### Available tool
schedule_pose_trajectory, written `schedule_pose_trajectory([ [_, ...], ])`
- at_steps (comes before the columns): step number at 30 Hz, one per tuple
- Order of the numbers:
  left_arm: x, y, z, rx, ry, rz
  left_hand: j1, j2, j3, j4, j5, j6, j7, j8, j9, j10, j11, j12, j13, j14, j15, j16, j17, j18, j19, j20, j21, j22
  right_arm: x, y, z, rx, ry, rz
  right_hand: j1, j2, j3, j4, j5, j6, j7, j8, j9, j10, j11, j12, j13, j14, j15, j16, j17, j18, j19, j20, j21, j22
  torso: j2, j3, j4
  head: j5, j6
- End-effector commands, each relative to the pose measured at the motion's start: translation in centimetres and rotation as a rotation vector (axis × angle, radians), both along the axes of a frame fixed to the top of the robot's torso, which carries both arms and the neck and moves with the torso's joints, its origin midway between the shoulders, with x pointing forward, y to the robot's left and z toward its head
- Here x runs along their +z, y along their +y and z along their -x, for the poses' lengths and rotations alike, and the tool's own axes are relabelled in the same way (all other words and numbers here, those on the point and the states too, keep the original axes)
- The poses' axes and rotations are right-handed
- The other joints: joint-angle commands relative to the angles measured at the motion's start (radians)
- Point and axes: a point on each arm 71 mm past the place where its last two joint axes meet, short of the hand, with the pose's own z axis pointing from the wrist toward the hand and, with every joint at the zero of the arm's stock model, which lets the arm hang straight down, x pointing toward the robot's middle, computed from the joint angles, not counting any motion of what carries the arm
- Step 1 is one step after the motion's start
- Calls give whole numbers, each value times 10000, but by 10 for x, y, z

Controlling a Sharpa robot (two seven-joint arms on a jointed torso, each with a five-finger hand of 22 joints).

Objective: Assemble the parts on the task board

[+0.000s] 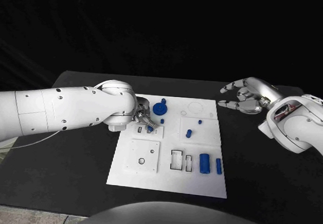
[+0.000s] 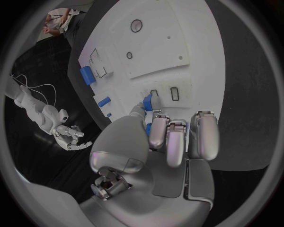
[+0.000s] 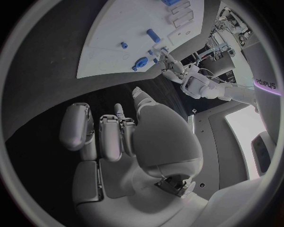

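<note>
White task board flat on the black desk, long side running away from the robot. Left hand lowered over the board's far-left oblong plate, fingertips closed around a small blue part held just above a pair of narrow rectangular slots (contact with the slots not resolvable). Part seen in the left wrist view between thumb and curled fingers, tilted toward the nearer slot.

Just beyond the left hand, a round blue part on the board's far edge, with a small blue peg close beside it. On the adjoining square plate, toward the right: one short blue peg and one longer blue part, apart from each other. Near the board's front right: a thick blue cylinder and a thinner blue bar lying side by side, parallel, next to two dark rectangular recesses. Front-left square plate carrying a dark oval hole and a smaller hole.

Right hand raised off the board's far-right corner, over bare desk, well apart from every part; fingers spread and gently curved, holding nothing (palm view confirms nothing inside).
</note>
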Motion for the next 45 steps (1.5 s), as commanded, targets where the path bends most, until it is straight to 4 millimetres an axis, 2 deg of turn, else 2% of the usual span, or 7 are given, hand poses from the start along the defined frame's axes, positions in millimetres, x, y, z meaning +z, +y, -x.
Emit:
schedule_pose_trajectory([
  [1, 0, -1, 1, -13, -3, 90, 67, -36, 46, 12, 57, 49, 16, -47, 12, 1621, -611, 1502, 4173, 1058, -83, 24, 2632, 34, -2, -60, -73, 934, -2, 0, 0, 14, 170, 71, 27, 64, -2, -30, 39, 84, 7, -46, -9, 11, 56, -37, 1266, 411, 59, -36, -11, 143, -67, 22, -67, 1164, -6, -1, -10, 34, 1],
  [5, -1, 0, 2, -14, 25, 76, 67, -38, 51, 12, 57, 48, 16, -52, 13, 1621, -611, 1502, 4173, 1058, -84, 24, 2632, 34, -3, -60, -74, 934, -3, 1, 0, 20, 205, 65, 32, 69, -2, -33, 39, 87, 8, -51, -17, -17, 57, -66, 1229, 399, 60, -64, -44, 150, -83, 24, -110, 1150, -10, -10, -13, 26, 1],
  [20, -3, 7, 4, 139, 74, 37, 130, -75, 317, -48, 116, 56, 23, -240, 27, 1621, -608, 1502, 4173, 1058, -84, 24, 2632, 44, -38, -64, -114, 909, -5, 0, 0, -1, 329, 101, 43, 87, -8, -46, 42, 103, 10, -72, -55, -166, 58, -224, 1036, 356, 63, -169, -173, 177, -142, 29, -266, 1100, -17, 11, 1, 73, 1],
  [30, -5, 11, 5, 204, 109, 30, 119, -122, 449, -59, 119, 53, 44, -365, 15, 1621, -596, 1502, 4173, 1058, -76, 24, 2632, 56, -81, -61, -151, 874, -6, 0, 0, 0, 356, 109, 44, 89, -10, -48, 42, 105, 10, -75, -61, -189, 58, -249, 1006, 353, 63, -175, -180, 182, -151, 30, -290, 1093, -4, 1, -23, 87, 1],
  [45, -8, 10, 8, 120, 219, 30, 62, -180, 607, -40, 77, 87, 68, -532, -27, 1621, -574, 1502, 4173, 1058, -59, 24, 2632, 62, -108, -48, -183, 858, -7, -1, 0, -23, 417, 126, 47, 93, -12, -51, 43, 109, 10, -82, -72, -239, 58, -304, 940, 341, 63, -205, -216, 188, -164, 31, -327, 1081, -2, 10, -12, 62, 1],
])
